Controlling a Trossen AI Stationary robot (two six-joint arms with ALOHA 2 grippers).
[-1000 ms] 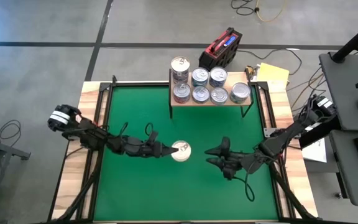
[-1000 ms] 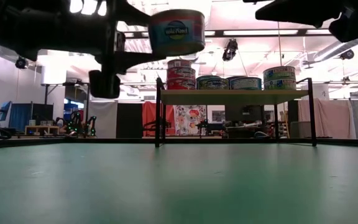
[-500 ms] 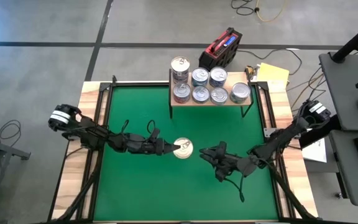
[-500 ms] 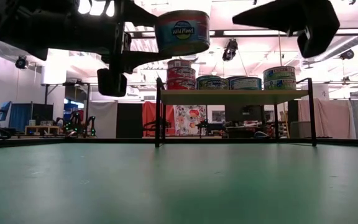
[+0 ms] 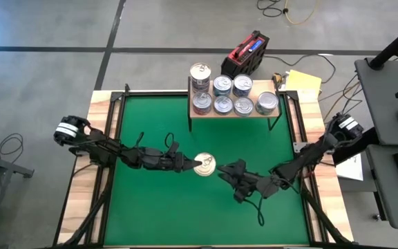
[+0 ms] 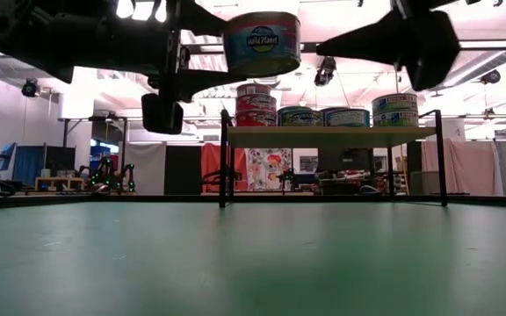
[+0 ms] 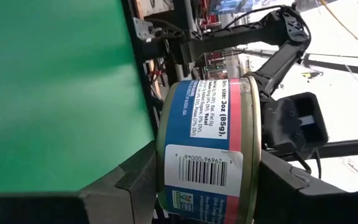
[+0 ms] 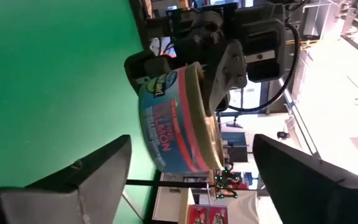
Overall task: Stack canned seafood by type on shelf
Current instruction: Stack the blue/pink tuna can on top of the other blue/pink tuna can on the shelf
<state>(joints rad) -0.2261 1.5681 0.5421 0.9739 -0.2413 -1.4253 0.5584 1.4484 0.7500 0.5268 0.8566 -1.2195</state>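
From above, left gripper (image 5: 191, 164) clamped on a tin (image 5: 204, 165) over mid-mat, right gripper (image 5: 225, 171) spread wide just beside it, from table level, tin (image 6: 261, 43) aloft before the shelf (image 6: 329, 136) of stacked tins (image 6: 322, 107)

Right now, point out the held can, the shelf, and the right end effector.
Can (image 6: 262, 42), low view, label.
Shelf (image 6: 330, 137), low view, board's front edge.
Right end effector (image 5: 224, 173), high view, between its fingertips.
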